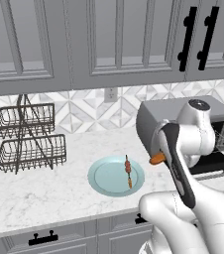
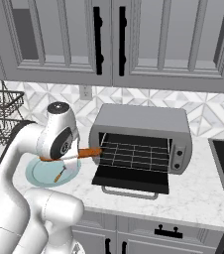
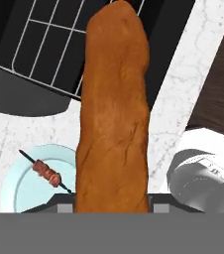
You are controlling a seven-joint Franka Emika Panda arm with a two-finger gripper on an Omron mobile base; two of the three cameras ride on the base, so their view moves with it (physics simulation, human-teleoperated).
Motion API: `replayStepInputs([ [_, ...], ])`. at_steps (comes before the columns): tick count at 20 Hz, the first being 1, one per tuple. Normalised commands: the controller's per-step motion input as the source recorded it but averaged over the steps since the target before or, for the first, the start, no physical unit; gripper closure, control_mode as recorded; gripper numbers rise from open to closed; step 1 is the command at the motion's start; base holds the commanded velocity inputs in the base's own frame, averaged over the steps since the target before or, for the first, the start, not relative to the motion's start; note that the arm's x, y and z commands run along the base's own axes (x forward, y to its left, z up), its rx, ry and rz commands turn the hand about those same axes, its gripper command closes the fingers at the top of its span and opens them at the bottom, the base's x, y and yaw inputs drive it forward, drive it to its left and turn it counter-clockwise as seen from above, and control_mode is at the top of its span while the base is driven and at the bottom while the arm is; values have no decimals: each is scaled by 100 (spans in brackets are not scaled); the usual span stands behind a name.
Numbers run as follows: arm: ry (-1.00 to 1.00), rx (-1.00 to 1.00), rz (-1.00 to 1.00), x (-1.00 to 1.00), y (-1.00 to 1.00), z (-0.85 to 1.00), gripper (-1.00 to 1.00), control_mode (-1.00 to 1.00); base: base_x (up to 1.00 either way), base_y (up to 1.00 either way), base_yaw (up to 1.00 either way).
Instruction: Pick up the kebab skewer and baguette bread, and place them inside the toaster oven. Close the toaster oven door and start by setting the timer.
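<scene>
In the left base view, a white marble counter is seen across the middle of the frame. At centre, a round pale blue plate lies flat on it, and the kebab skewer, a thin stick with small reddish-brown chunks, rests on the plate's right half. At the left, a two-tier dark wire basket rack stands against the patterned tile wall. At the right, the grey metal toaster oven is partly covered by the white arm. An orange rounded end of the baguette bread is seen sticking out to the left of the arm, just right of the plate and above the counter.

In the right base view, the toaster oven is seen at centre with its dark cavity and wire rack exposed. The toaster oven door, a dark glass panel with a silvery bar handle, is folded down flat. The loaf is held level at the cavity's left edge, its tip pointing at the opening. The skewer lies on the plate at lower left.

In the hand view, the rough orange-brown loaf rises up the middle from between the fingers of the hand, which is closed around its lower end. The rack lies at the upper left, the plate and skewer at lower left.
</scene>
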Motion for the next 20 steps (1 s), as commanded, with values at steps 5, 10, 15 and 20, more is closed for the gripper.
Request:
replayStepInputs([
  [5, -15, 0, -14, -9, -66, 15, 100, -100, 0, 0, 0],
  [10, -16, 0, -15, -12, -63, 6, 100, -100, 0, 0, 0],
  [15, -14, 0, -16, -6, -60, 2, 100, -100, 0, 0, 0],
  [20, -23, 0, -11, 0, -47, 1, 100, -100, 0, 0, 0],
])
